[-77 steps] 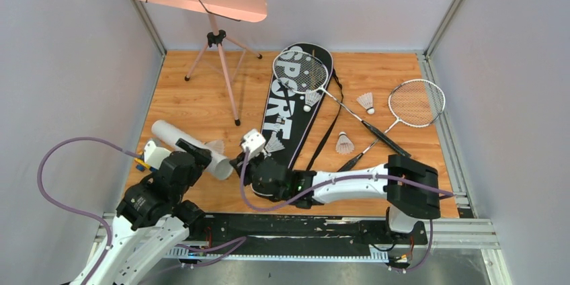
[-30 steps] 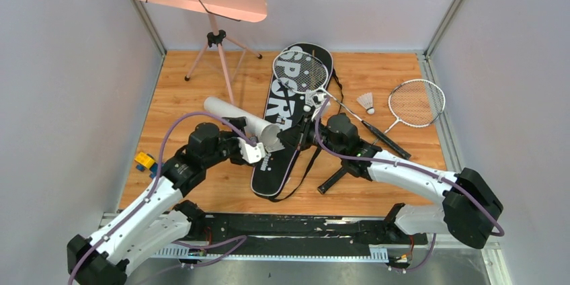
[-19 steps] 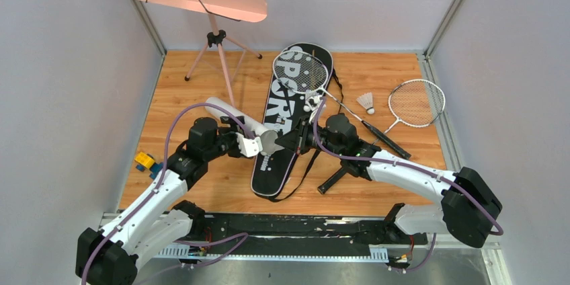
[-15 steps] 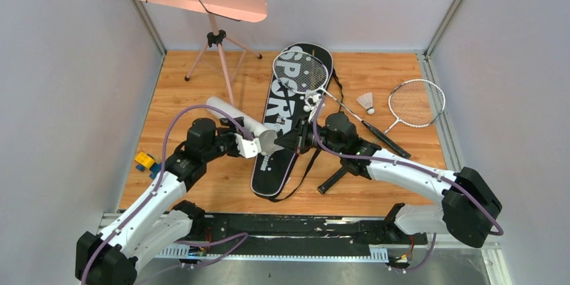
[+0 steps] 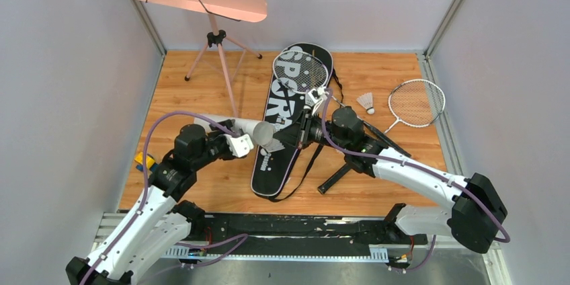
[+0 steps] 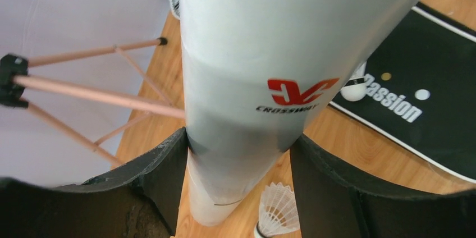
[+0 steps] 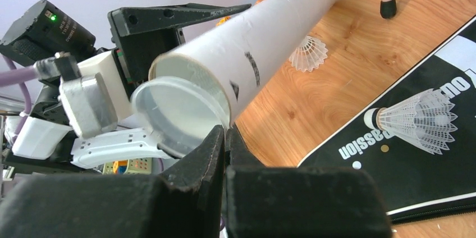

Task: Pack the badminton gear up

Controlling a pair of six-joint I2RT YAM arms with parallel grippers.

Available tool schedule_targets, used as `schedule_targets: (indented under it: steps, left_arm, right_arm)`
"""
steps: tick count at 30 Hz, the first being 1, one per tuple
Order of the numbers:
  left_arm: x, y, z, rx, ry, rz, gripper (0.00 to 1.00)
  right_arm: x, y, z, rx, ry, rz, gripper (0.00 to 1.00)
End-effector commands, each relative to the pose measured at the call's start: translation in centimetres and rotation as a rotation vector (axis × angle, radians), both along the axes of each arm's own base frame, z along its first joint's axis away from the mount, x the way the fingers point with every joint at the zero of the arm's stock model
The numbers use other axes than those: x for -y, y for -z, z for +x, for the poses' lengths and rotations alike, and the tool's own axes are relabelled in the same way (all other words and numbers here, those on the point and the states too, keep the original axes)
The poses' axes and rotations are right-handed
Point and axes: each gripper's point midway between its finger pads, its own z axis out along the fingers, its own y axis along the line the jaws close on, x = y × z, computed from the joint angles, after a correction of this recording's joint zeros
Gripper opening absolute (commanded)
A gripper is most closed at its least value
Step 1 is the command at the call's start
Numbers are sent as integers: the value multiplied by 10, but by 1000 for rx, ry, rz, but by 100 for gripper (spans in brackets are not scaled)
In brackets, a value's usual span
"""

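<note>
Double-handed, clasped white tube with left gripper left of frame centre, mouth end tilted up beside black SPORT bag; kept right gripper, clenched shut, against clear lid rim.

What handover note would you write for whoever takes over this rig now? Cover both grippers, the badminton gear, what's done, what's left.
Left gripper: shut on the white tube, near end raised.
Right gripper: shut on the clear lid, ajar at the tube's mouth.
Gear: one racket with its head on the black bag, second racket right; shuttlecocks loose on bag and floor.
Done: nothing seen packed. Left: shuttlecocks into tube, all into bag.
</note>
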Motion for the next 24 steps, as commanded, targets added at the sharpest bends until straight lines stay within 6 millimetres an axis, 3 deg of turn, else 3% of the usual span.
schedule_targets:
  steps: [1, 8, 12, 19, 20, 24]
  left_arm:
    - [-18, -45, 15, 102, -145, -63, 46]
    - [-31, -37, 21, 89, -226, -35, 46]
    - [-35, -39, 22, 82, -263, -46, 47]
    - [-45, -73, 6, 129, -314, -203, 49]
    - [-46, -77, 0, 126, -324, -255, 48]
    - [-51, -84, -8, 161, -329, -297, 48]
  right_arm:
    - [5, -34, -1, 9, 6, 69, 0]
    - [14, -39, 3, -5, 47, 85, 0]
    - [24, -26, 7, -41, 112, 49, 0]
    - [78, 61, 23, -258, 433, -148, 0]
    - [95, 94, 23, -324, 512, -206, 0]
    - [118, 120, 20, -388, 581, -293, 0]
